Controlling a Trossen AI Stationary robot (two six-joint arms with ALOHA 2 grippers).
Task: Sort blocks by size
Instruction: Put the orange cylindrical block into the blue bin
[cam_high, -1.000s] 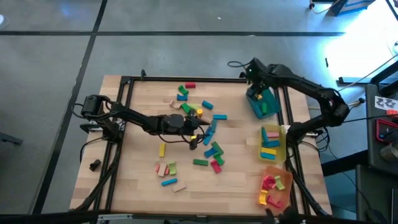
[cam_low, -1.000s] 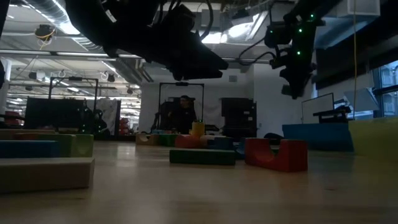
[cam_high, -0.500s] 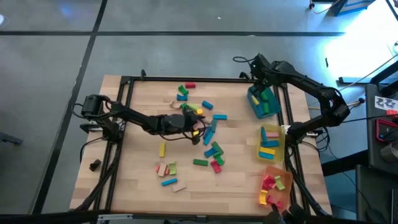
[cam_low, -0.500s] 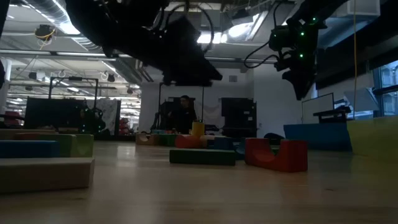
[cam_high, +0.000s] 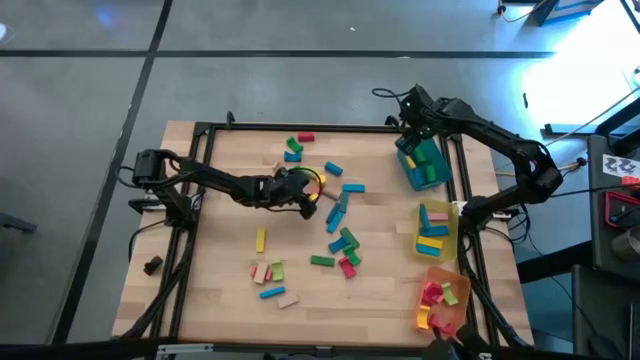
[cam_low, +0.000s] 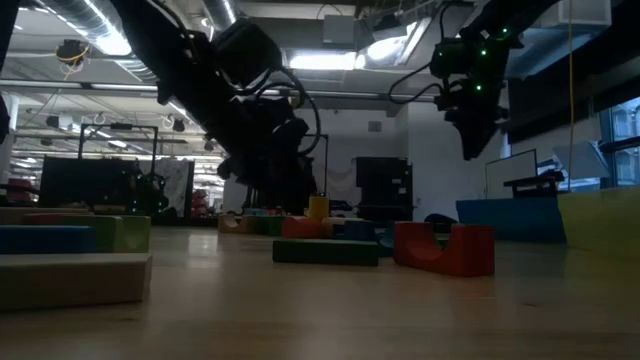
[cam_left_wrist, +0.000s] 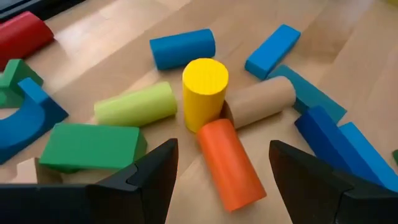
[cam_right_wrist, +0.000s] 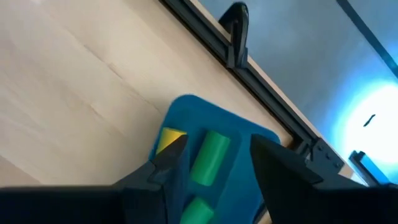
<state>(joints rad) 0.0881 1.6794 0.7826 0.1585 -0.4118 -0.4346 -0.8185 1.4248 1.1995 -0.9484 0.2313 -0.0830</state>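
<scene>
Left end effector (cam_left_wrist: 217, 180), wide apart, above smooth orange wooden cylinder (cam_left_wrist: 231, 163).

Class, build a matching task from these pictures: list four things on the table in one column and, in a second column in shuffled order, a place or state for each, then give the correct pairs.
Things
1. yellow cylinder
2. orange cylinder
3. teal tray
4. left gripper

Places or states
A. lying on its side between the open fingers
B. standing upright among the loose blocks
C. holds green blocks, under the right gripper
D. open, low over the block pile at mid-table

Pairs: 1-B, 2-A, 3-C, 4-D
</scene>
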